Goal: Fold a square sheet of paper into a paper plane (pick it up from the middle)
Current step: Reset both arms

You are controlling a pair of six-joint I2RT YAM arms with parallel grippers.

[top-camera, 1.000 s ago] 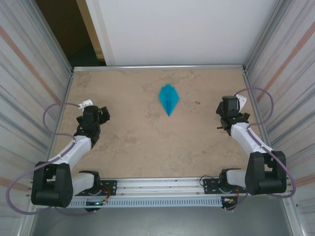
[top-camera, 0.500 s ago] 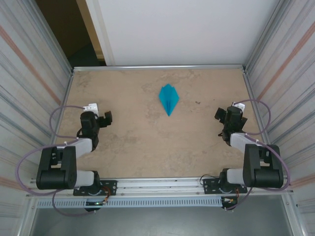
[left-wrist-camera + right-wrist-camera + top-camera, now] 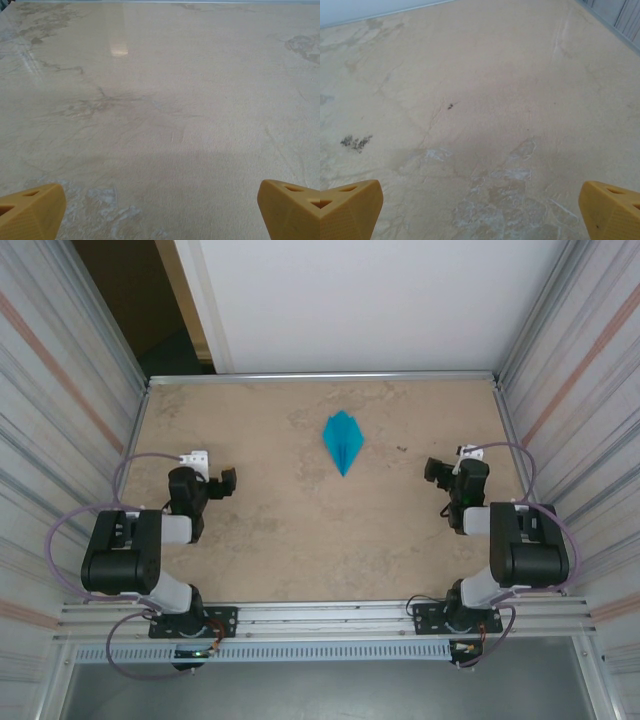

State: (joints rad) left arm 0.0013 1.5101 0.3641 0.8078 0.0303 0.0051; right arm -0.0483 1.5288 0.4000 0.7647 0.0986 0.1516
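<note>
From above: finding the paper plane (image 3: 343,441) lying flat on the table (image 3: 290,540), past the middle toward the far edge, touching neither arm. Running its long axis far-to-near, nose pointing toward the arm bases and tipping slightly right. Looking thin, crisp and teal-blue, creased down the centre with layered wings. Sitting ahead of and inward from both grippers: rightward of the left gripper (image 3: 222,482), leftward of the right gripper (image 3: 438,472), well apart from each, with the right one seeming marginally nearer. Judging the folding finished.

Left wrist: showing yellow wedge-shaped fingertips (image 3: 30,210) standing wide apart at the lower corners, gripping nothing. Hovering over a matte beige, marble-veined surface carrying a soft glare patch.

Right wrist: showing matching yellow fingertips (image 3: 610,210) spread equally wide, holding nothing. Facing the same mottled top, bearing a small dark speck and whitish scuffing.
</note>
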